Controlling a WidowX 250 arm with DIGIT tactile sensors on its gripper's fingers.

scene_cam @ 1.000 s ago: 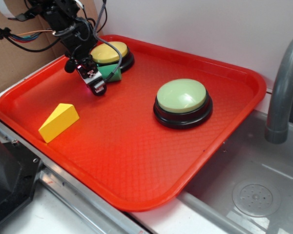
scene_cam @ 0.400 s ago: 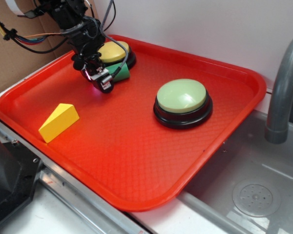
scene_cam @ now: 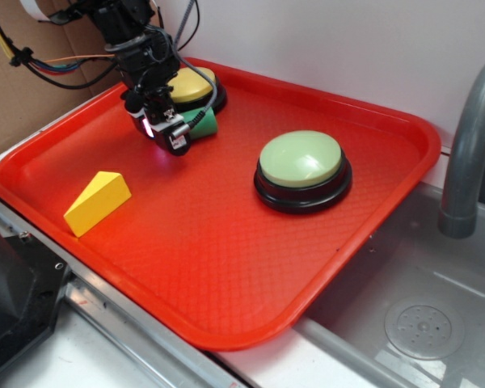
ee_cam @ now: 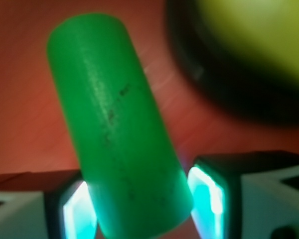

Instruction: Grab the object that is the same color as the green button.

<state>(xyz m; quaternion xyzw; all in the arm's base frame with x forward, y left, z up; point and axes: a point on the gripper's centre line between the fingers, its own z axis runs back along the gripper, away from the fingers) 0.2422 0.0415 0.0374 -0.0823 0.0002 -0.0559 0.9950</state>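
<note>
Over the last second I have watched the end effector point(scene_cam: 171, 136) shift slightly beside the yellow-topped button point(scene_cam: 186, 85), and the green cylinder block point(ee_cam: 117, 129) now sits between its 2 pads point(ee_cam: 207, 199) in the wrist view. I judge the approach is done and closing is what remains. The pads flank the cylinder's near end with slim gaps on both sides, so I read the end effector as open, not yet clamped. The cylinder lies on the red tray point(scene_cam: 226, 242), just beside the yellow-topped button, well apart from the green button point(scene_cam: 301, 170). The arm reaches down from the upper left, wrist tilted steeply toward the tray.
</note>
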